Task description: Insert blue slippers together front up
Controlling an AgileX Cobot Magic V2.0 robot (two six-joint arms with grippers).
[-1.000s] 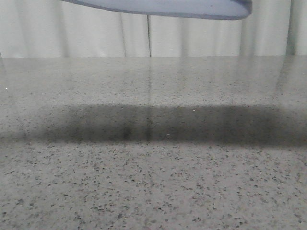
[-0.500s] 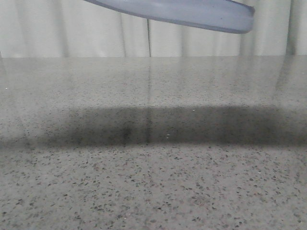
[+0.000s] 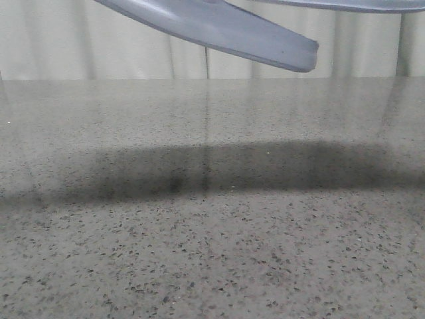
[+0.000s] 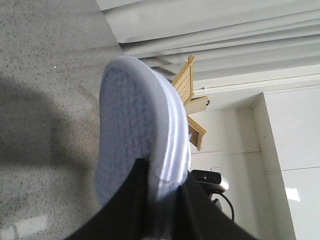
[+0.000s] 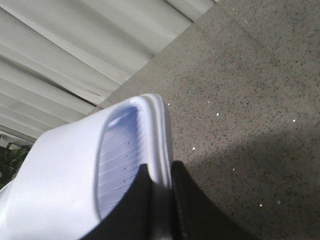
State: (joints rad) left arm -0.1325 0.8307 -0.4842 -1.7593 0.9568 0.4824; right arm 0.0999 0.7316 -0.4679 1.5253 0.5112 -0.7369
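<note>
Pale slipper: long axis tilted down toward bench's right edge, cut off above.
Left gripper: clamped on its sole edge.
Right gripper: clamped on second slipper rim.

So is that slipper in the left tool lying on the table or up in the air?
In the air. The slipper hangs tilted above the table, with only its shadow below; the left tool pinches its edge.

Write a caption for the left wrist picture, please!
Left gripper pinches a pale blue slipper by its edge, above the speckled table.

both wrist views show plain matte black gripper fingers, flat and tapering.
</note>
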